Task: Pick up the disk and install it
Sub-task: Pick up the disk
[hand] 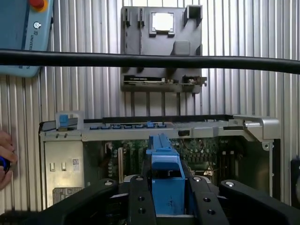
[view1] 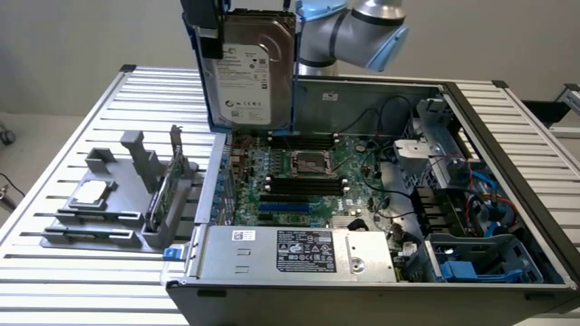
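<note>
The disk [view1: 258, 68], a silver-grey hard drive with a white label in a blue carrier, hangs upright in the air above the back left corner of the open computer case [view1: 507, 142]. My gripper [view1: 211, 41] is shut on its upper edge at the exterior view's left. In the wrist view the blue carrier of the disk [hand: 164, 178] stands edge-on between my black fingers [hand: 140, 201], with the gripper [hand: 166, 206] clamped on it. Below it lies the motherboard [view1: 313, 176].
A grey fixture [view1: 113, 204] on the slatted table holds a small silver chip [view1: 91, 193] and an upright green card [view1: 172, 180]. A power supply [view1: 299, 251] fills the case front; a blue-fitted bay [view1: 471, 265] sits beside it. A hand [hand: 5, 157], a pendant [hand: 23, 33] and a black cable [hand: 150, 61] show.
</note>
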`<state>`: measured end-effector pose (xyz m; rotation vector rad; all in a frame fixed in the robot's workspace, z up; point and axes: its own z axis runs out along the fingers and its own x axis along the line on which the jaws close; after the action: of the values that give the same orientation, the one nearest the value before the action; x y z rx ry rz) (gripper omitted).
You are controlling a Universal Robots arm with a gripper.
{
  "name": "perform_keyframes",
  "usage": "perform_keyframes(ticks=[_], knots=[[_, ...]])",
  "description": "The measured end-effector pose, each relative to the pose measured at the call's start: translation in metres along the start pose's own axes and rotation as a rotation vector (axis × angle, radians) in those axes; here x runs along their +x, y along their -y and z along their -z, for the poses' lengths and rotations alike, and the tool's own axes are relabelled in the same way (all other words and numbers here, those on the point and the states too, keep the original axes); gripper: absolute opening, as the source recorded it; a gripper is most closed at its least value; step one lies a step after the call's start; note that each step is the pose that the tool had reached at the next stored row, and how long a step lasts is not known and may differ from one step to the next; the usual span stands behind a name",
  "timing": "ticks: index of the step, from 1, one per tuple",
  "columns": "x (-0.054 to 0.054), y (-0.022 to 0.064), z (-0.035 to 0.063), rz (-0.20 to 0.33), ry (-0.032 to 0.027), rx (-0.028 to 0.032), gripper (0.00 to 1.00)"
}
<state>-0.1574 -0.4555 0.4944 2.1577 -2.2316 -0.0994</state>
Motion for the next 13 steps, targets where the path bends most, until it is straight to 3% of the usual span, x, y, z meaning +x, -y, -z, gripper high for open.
perform_keyframes(ticks=[13], knots=[[0.019, 0.0489, 0.0038, 0.0, 0.0024, -0.0088, 0.33]])
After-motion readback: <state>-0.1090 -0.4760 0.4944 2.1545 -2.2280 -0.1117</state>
